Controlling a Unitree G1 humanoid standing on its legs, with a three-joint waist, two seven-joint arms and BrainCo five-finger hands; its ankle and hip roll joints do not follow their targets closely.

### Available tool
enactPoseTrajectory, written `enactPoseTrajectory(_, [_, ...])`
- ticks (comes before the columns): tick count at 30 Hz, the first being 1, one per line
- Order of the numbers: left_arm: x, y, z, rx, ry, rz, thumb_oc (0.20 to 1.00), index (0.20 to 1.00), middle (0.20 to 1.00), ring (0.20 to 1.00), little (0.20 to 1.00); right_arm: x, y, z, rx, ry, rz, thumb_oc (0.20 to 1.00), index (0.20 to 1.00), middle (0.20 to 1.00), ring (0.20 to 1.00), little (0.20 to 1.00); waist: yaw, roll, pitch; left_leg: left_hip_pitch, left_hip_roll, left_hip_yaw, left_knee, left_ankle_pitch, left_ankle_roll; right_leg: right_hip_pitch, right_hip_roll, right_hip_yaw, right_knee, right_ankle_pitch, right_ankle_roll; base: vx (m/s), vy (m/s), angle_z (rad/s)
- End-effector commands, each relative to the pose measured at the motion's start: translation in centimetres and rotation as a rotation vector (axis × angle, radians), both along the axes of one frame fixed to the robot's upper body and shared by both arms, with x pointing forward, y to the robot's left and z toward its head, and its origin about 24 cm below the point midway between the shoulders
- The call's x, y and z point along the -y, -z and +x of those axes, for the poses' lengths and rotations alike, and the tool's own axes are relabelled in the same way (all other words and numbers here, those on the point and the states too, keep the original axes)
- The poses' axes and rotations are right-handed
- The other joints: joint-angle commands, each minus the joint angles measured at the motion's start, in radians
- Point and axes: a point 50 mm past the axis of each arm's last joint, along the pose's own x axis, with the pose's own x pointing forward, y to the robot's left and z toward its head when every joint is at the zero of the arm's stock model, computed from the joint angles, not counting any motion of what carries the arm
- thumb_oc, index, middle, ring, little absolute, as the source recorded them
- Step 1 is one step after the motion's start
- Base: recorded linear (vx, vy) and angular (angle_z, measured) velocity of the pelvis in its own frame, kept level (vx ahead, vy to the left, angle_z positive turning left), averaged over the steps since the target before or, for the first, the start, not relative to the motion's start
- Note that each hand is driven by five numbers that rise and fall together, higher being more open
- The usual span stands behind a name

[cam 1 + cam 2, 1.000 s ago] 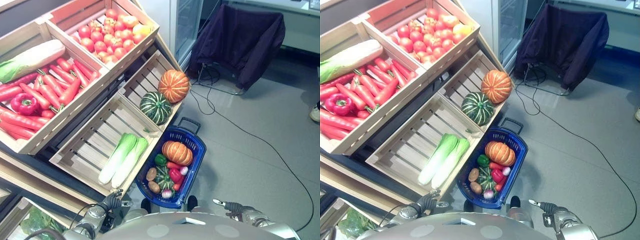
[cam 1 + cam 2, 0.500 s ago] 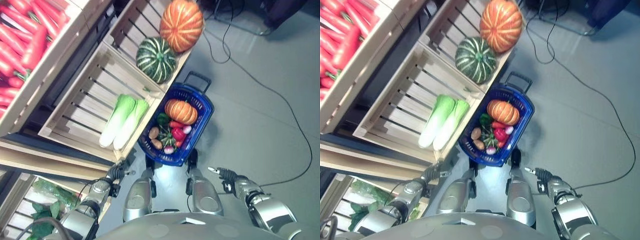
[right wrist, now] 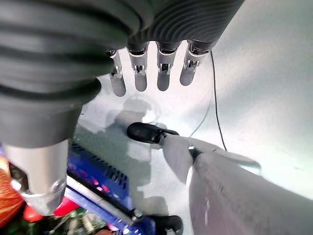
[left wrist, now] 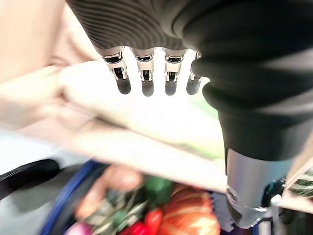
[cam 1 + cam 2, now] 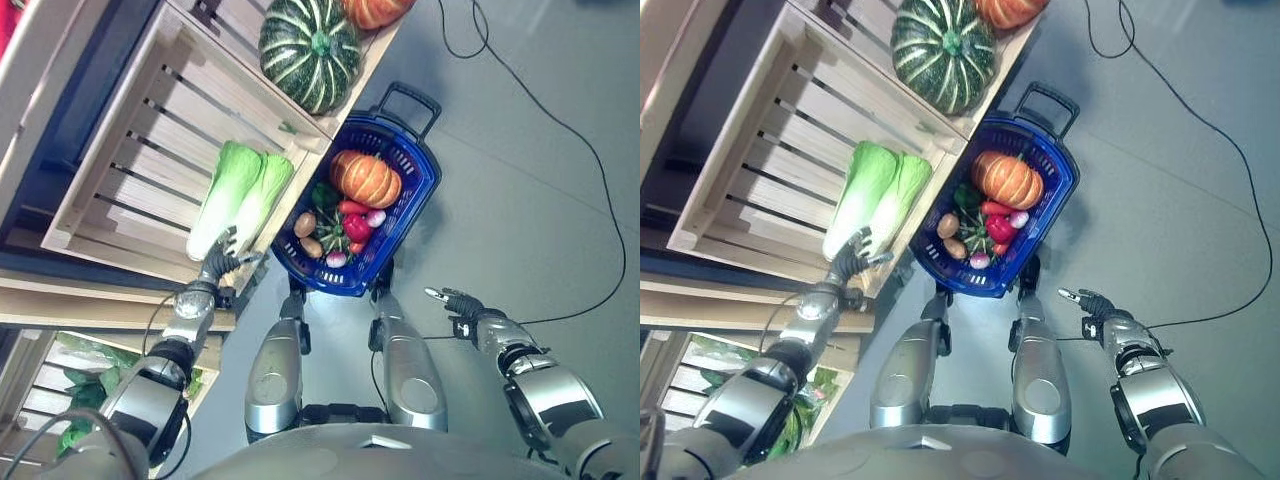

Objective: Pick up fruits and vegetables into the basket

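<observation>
Cabbage [image 5: 240,195], two long heads side by side, lies in the wooden crate [image 5: 120,150] against its front edge nearest the basket [image 5: 415,205], leafy green tips pointing up the crate, white stems toward the front corner. The left hand [image 5: 222,264] hovers at those stems, fingers straight and spread, holding nothing. The blue basket stands on the floor just beside the crate, holding an orange pumpkin [image 5: 366,178], peppers and potatoes. The right hand [image 5: 458,301] hangs over bare floor, fingers loosely extended.
</observation>
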Motion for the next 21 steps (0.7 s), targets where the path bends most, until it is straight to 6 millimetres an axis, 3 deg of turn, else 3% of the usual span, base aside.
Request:
enactPoseTrajectory(1, [-1.0,-3.1,1.0,0.189,-0.093,0.036,1.000,1.000,1.000,1.000,1.000,0.6,0.0,-0.4,-0.001,0.021,-0.021,1.000,1.000,1.000,1.000,1.000,0.004,-0.033,0.001,-0.137,-0.081,-0.032,0.176,-0.105,0.034,-0.121,-0.037,0.074,0.215,-0.106,0.045,-0.09,-0.030,0.08])
enactPoseTrajectory(9, [-0.8,-10.1,3.0,0.519,-0.248,0.272,1.000,1.000,1.000,1.000,1.000,-0.1,-0.3,0.4,0.031,0.049,-0.001,1.000,1.000,1.000,1.000,1.000,0.009,-0.037,0.001,-0.301,-0.099,-0.047,0.349,-0.146,0.046,-0.287,-0.021,0.095,0.394,-0.156,0.030,-0.03,-0.045,0.13])
enactPoseTrajectory(15, [-2.4,-13.3,4.0,0.603,-0.383,0.464,1.000,1.000,1.000,1.000,1.000,-0.5,-0.4,0.8,0.039,0.032,0.006,1.000,1.000,1.000,1.000,1.000,-0.006,-0.056,0.001,-0.350,-0.092,-0.048,0.393,-0.156,0.046,-0.339,0.010,0.116,0.445,-0.175,0.015,0.02,-0.040,0.03])
enactPoseTrajectory(21, [-4.5,-14.4,5.0,0.520,-0.493,0.596,1.000,1.000,1.000,1.000,1.000,-0.9,-0.7,1.3,0.044,0.001,0.003,1.000,1.000,1.000,1.000,1.000,-0.034,-0.074,0.001,-0.375,-0.084,-0.041,0.420,-0.163,0.040,-0.363,0.025,0.127,0.459,-0.180,0.007,0.02,0.007,0.01])
